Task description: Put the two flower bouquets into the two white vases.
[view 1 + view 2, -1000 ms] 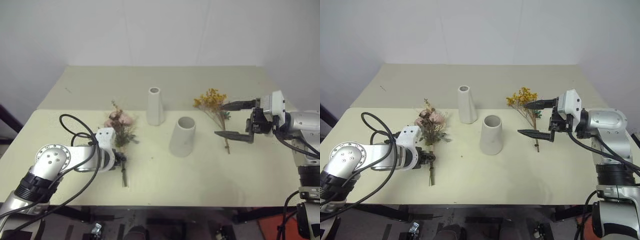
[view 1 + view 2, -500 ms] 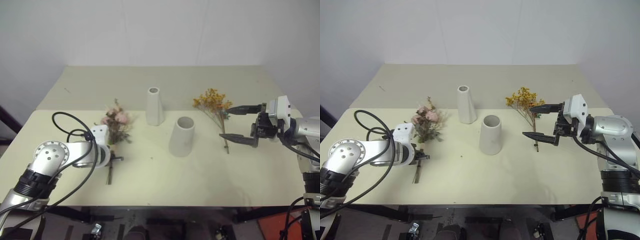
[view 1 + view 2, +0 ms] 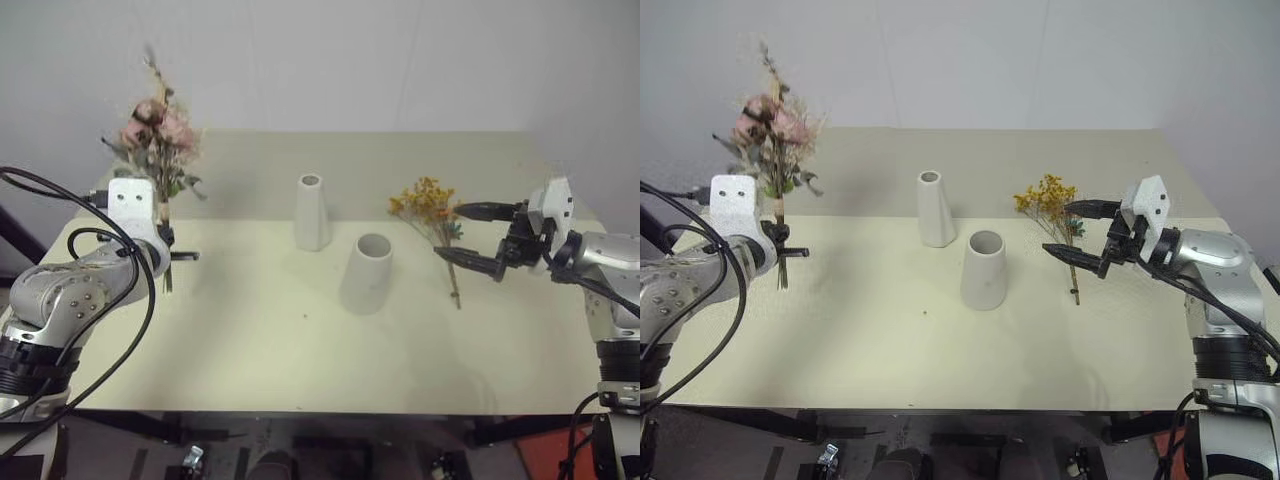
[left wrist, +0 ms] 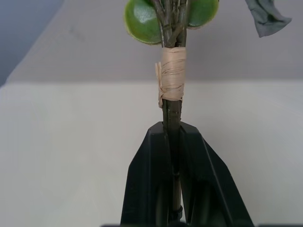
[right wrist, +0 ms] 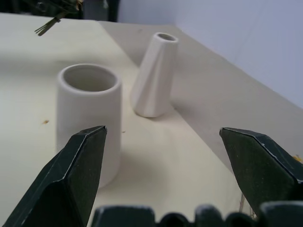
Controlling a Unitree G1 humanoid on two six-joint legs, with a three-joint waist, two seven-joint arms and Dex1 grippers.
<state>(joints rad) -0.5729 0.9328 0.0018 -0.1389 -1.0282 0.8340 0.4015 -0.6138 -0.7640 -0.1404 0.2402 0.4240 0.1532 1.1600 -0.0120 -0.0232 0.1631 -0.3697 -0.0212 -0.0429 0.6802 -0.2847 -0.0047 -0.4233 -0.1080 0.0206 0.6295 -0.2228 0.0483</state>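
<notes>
the left gripper (image 4: 173,142) has its two black fingers pressed together on the dark stems of the pink rose bouquet (image 3: 155,130), pinching just below the pale raffia binding (image 4: 171,78), so the blooms stand upright above the fingers and the cut ends poke out underneath, clear of the table (image 3: 300,360). gripping low on the stems like that looks sensible to me: it leaves a length of bare stalk under the fingers to go into a vase mouth. the bunch is held well off to the side of both vases, so the carry across is not yet done. the right gripper (image 3: 1072,235) has its fingers spread wide and holds nothing; it sits level, with the yellow-orange bouquet (image 3: 430,210) lying flat on the table just at its fingertips, the thin stems running between and below the open fingers as far as i can judge. i'd read that as lining up for a pinch on the stems. looking out between those spread fingers, the wide cone vase (image 5: 90,113) stands nearest and the slim tall vase (image 5: 154,75) just beyond it, both upright and empty, close beside each other but apart. the narrow neck will be the fussier target, i think.
</notes>
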